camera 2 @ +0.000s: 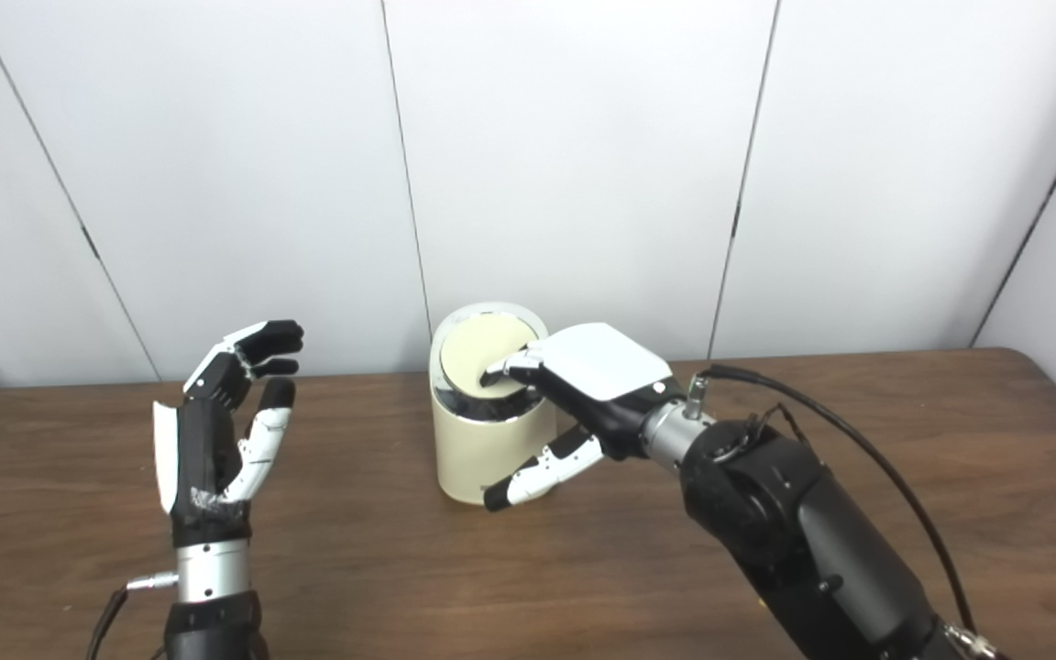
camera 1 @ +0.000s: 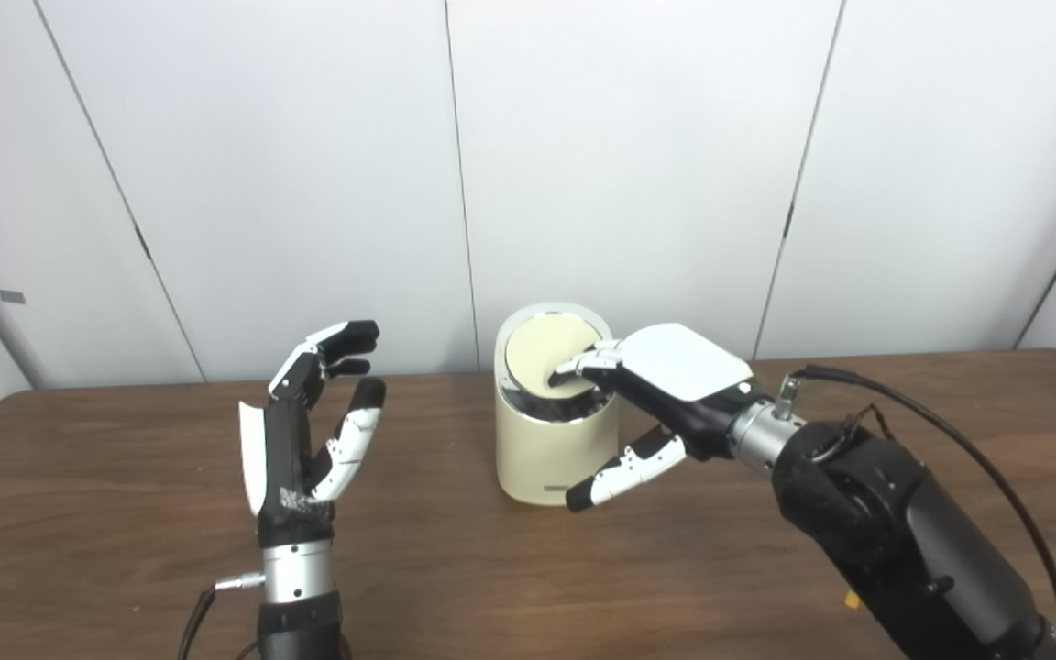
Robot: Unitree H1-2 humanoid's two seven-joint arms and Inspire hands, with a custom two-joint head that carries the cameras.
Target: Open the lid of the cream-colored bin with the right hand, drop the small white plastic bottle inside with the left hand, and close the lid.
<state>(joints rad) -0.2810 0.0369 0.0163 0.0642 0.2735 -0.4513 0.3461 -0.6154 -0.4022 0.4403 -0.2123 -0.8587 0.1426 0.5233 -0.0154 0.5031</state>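
The left hand (camera 1: 308, 431) stands upright over the brown wooden table (camera 1: 106, 541), fingers partly curled, holding nothing. Beside it, the cream-colored cylindrical bin (camera 1: 554, 431) sits mid-table; the right hand (camera 1: 665, 385) rests fingertips on its tilted lid (camera 1: 542, 356), gripping nothing.

The desk (camera 1: 125, 550) is showing dark wood grain, matt. The cream bin (camera 1: 554, 458) is looking like smooth plastic, its rim (camera 1: 528, 408) gleaming like polished metal.
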